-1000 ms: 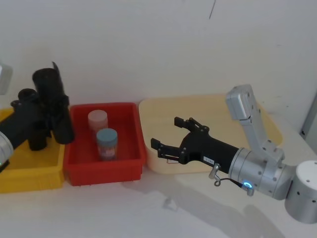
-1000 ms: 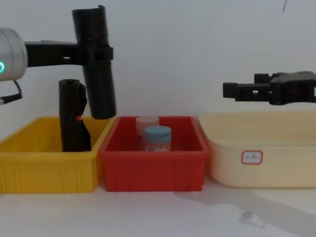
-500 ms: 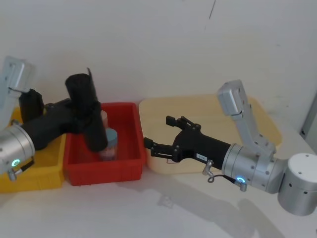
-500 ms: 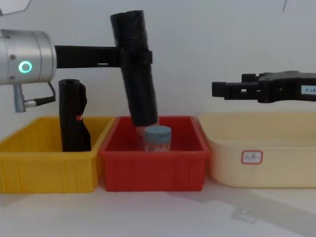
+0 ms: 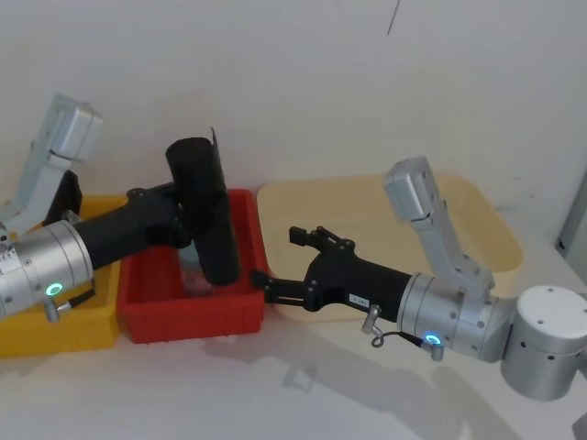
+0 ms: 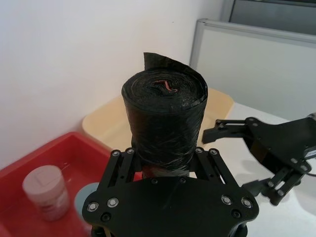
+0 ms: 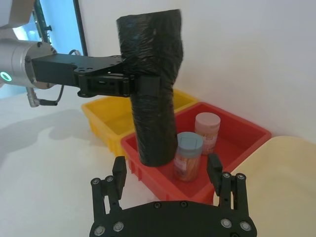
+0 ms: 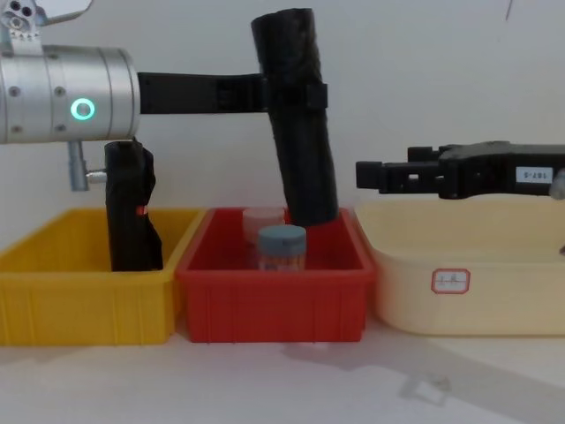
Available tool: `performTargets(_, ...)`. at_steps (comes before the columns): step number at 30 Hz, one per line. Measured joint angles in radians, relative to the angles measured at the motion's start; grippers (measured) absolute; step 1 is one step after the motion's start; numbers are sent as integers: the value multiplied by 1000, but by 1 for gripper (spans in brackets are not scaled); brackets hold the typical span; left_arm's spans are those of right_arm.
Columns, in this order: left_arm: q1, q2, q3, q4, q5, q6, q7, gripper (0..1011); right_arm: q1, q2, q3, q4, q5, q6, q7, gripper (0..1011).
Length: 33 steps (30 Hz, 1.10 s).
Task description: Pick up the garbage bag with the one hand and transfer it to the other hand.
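Observation:
The garbage bag is a tall black roll, tilted, hanging over the red bin. My left gripper, with the green ring on its wrist, is shut on the bag's upper half. The left wrist view shows the bag's rolled top and loose corner between the left gripper's fingers. My right gripper, blue-ringed, stands open just right of the bag, apart from it. In the chest view the right gripper is level with the bag's lower half. From the right wrist, the bag stands ahead of the open right gripper.
A yellow bin on the left holds a second black roll with a red mark. The red bin contains a blue-lidded jar and a pink jar. A cream tray lies under the right arm.
The left arm has carried the bag rightward, from above the yellow bin to over the red bin. The right gripper has moved left toward it, staying open.

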Motion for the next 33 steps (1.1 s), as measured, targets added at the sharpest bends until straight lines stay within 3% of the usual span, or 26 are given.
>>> performTargets(15,-60,-20,46,71,-23,-5,-69,460,25,-21,-24,44,1,-8,-19,1001)
performTargets(33,-90,-43,84,129,-40,-22,-99,460,64,-90,-42,107,34,30,-77,1001)
